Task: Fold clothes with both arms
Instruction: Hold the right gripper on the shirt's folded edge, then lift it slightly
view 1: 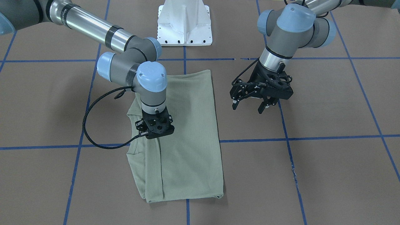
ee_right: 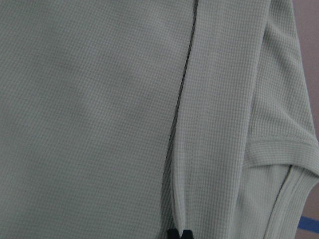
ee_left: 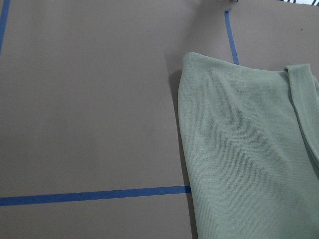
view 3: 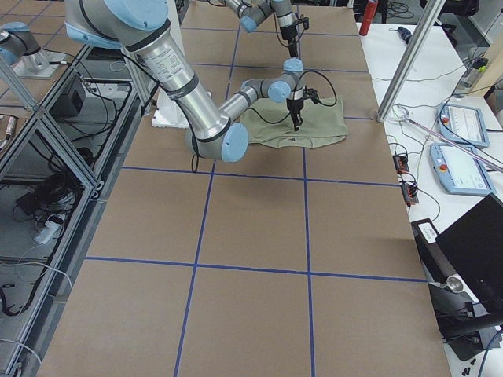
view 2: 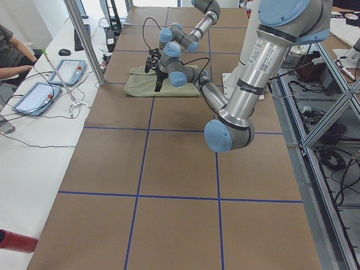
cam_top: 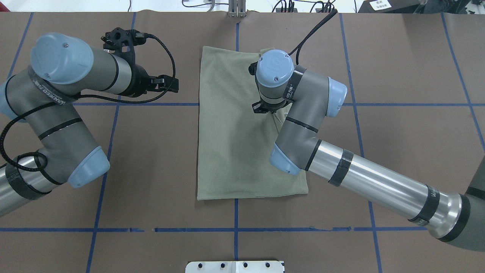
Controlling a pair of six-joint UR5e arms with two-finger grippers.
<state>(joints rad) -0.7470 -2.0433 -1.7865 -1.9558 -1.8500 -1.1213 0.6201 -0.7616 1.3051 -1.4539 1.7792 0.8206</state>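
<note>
Shirt (view 1: 187, 140): lying folded on the bench (view 1: 328, 172).
Right claw (ee_right: 180, 233): pinching a shirt fold.
Left claw (view 1: 247, 108): hanging open beside it.

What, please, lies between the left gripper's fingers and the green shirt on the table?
Only bare brown table, as the front-facing view shows; the left gripper hangs open beside the shirt, clear of it.

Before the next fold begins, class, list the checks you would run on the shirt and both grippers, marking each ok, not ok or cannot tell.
1. Pale sage-green knit shirt lying flat on the brown table: ok.
2. Black two-finger right gripper shut on a shirt fold: ok.
3. Black left gripper holding cloth: not ok; open, hovering beside the shirt.
4. Layers pinched by right gripper: cannot tell.
</note>
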